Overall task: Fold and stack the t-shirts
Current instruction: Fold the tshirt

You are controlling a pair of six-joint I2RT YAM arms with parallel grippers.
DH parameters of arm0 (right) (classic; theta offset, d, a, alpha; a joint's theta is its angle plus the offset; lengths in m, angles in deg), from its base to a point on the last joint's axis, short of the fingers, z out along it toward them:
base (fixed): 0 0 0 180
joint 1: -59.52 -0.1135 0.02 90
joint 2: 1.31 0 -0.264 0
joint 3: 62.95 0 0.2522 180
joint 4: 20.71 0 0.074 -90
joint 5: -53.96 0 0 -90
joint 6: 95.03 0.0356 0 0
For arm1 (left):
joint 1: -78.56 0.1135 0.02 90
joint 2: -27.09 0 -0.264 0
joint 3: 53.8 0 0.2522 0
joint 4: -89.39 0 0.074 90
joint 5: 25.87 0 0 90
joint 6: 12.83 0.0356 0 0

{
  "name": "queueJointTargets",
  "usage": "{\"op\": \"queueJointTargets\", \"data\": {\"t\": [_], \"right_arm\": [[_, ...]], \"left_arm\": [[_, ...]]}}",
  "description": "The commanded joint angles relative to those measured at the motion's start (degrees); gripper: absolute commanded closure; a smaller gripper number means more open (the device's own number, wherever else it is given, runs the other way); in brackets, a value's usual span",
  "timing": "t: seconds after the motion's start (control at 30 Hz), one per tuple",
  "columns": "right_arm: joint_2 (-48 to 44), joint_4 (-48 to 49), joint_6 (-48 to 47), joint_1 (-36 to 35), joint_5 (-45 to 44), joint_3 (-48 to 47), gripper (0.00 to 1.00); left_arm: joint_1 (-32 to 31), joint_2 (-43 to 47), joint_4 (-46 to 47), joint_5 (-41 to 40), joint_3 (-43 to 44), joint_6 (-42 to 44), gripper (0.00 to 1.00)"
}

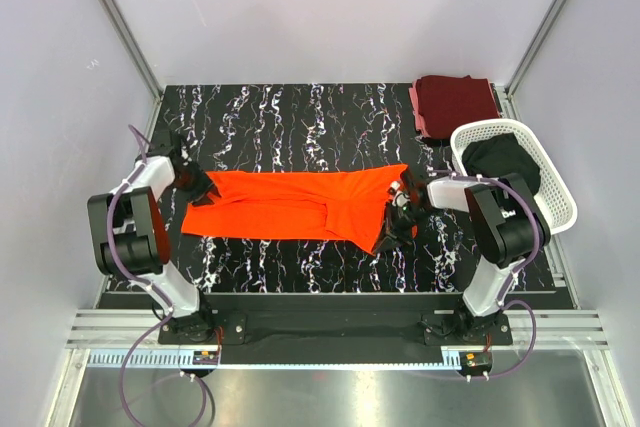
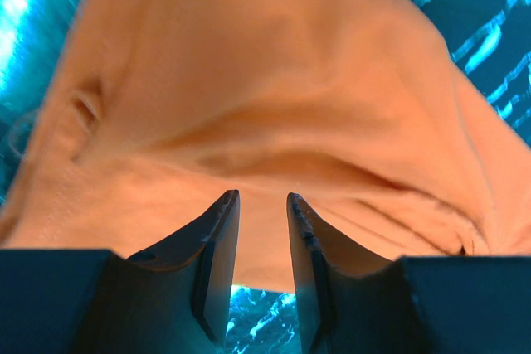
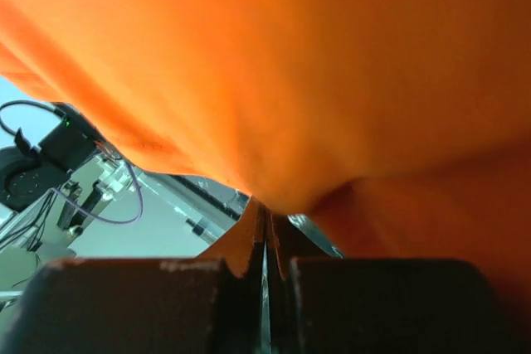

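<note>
Tabletop [image 1: 270, 107], black with white veins, has the bright orange cloth t-shirt [image 1: 290, 205] stretched sideways across its middle. White perforated plastic basket [image 1: 560, 197] at the right holds the black cloth shirt [image 1: 500, 157], and the folded dark maroon shirt [image 1: 455, 102] sits behind it. My right gripper [image 3: 267, 213] is pinching the orange tee's right end. The left gripper [image 2: 263, 201] has its jaws parted at the left end.

1. A spread t-shirt [image 1: 295, 205] is laid lengthwise, left to right, across the middle of the tabletop [image 1: 300, 117].
2. A folded t-shirt [image 1: 455, 105] is placed at the far right corner.
3. A basket [image 1: 560, 192] is set just in front of it, with a third t-shirt [image 1: 500, 155] inside.
</note>
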Motion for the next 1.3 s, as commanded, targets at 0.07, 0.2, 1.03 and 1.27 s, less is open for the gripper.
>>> {"op": "queueJointTargets", "data": {"t": [0.07, 0.2, 1.03, 1.27], "right_arm": [[-1.33, 0.08, -2.84, 1.76, -7.13, -2.06, 1.0], [-4.58, -5.8, -5.12, 1.76, -10.13, -8.13, 1.0], [10.17, -9.68, -0.2, 5.45, -32.89, -25.35, 0.91], [8.17, -18.29, -5.12, 5.62, -38.43, -38.8, 0.8]], "left_arm": [[3.12, -2.82, -1.27, -0.46, 6.12, 3.31, 0.65], [2.86, -0.81, -2.42, 0.76, 6.4, 4.9, 0.65], [9.89, -11.09, -1.98, -4.86, 6.4, 4.55, 0.69], [9.98, -0.04, -1.28, -5.57, 1.39, 5.08, 0.6]]}}
